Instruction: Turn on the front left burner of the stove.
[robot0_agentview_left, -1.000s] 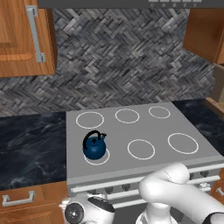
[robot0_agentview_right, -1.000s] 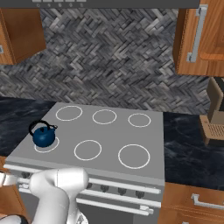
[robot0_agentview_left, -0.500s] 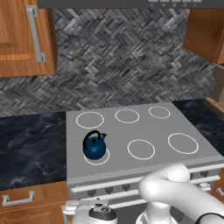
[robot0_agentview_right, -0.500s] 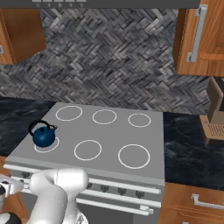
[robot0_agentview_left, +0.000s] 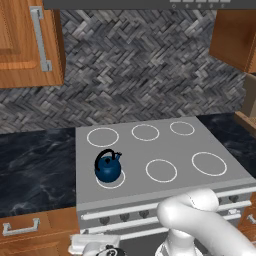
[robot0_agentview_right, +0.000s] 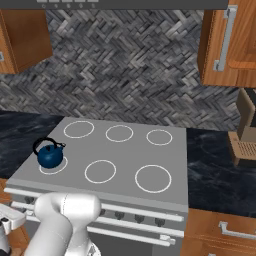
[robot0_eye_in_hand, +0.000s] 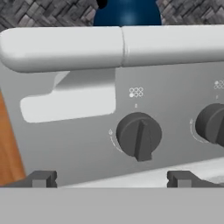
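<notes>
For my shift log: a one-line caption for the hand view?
Open gripper faces a dark stove knob below the silver bar handle, blue kettle above.

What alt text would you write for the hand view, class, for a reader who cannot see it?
A dark stove knob sits centred just ahead of the open gripper, on the grey front panel of the stove. A silver bar handle runs above, the blue kettle behind it; a second knob is at right.
</notes>
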